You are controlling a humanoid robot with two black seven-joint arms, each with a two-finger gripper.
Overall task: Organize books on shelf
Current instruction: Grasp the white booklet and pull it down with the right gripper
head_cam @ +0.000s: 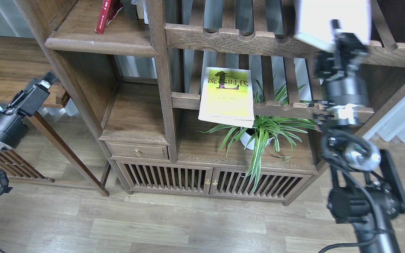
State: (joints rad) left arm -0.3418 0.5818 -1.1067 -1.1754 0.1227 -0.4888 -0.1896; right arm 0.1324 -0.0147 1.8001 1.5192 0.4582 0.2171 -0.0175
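The white book (329, 19) is blurred at the top right, over the upper slatted rack's front rail. My right gripper (343, 37) is at its lower edge and seems shut on it. The yellow-green book (227, 96) lies flat on the lower slatted rack and overhangs its front rail. The dark red book (105, 15) leans on the solid shelf (100, 40) at the top left. My left gripper (46, 82) hangs far left, away from the bookcase; its fingers cannot be told apart.
A potted spider plant (258, 135) stands under the yellow-green book. A brass-knobbed drawer (137, 152) and slatted cabinet doors (206, 179) are below. A wooden side table (9, 70) stands behind my left arm. The bookcase post (160, 70) divides shelf from racks.
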